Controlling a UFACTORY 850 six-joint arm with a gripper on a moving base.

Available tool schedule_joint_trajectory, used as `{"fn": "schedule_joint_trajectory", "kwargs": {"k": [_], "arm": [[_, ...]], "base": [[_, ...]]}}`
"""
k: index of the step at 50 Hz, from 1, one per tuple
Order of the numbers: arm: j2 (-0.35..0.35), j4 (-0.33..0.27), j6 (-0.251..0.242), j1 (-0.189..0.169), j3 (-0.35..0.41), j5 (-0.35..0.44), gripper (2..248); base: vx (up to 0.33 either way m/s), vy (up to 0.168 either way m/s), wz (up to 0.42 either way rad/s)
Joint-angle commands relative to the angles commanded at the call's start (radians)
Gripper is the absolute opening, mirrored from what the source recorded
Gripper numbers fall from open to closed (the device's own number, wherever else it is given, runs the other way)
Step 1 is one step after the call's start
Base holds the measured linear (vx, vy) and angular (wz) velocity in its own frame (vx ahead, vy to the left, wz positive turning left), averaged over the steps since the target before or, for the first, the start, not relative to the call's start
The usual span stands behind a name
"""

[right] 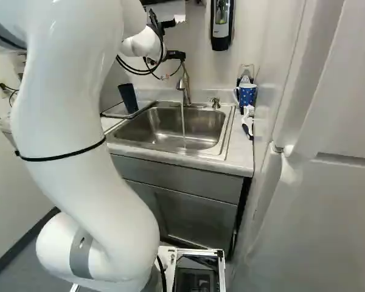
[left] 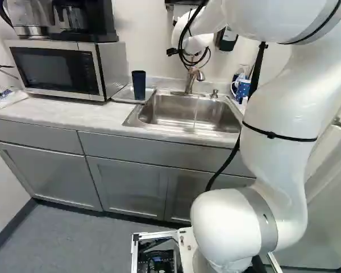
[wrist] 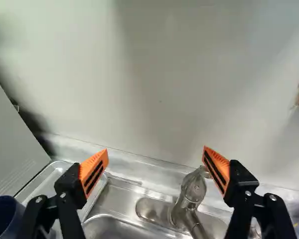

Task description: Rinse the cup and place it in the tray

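My gripper [right: 175, 56] is above the back of the sink, by the faucet [right: 184, 85]. In the wrist view the gripper [wrist: 155, 154] stands wide open with nothing held; the faucet [wrist: 193, 191] shows below the gap, nearer one finger. Water [right: 183, 125] runs from it into the basin. A dark blue cup [left: 138, 85] stands upright on the metal tray [left: 121, 96] beside the sink; its rim side [wrist: 4, 216] shows beyond one finger in the wrist view.
The microwave [left: 59, 68] stands beside the tray. A spotted blue mug [right: 247, 94] and a brush [right: 248, 121] are on the sink's other side. A soap dispenser [right: 221, 24] hangs on the wall above. The sink [right: 164, 128] lies ahead of the arm.
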Motion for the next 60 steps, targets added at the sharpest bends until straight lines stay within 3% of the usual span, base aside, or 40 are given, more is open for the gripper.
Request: {"fn": "schedule_joint_trajectory", "kwargs": {"k": [60], "arm": [[0.118, 0.0, 0.0, 0.005, 0.126, -0.079, 247]], "base": [[0.0, 0.0, 0.0]]}}
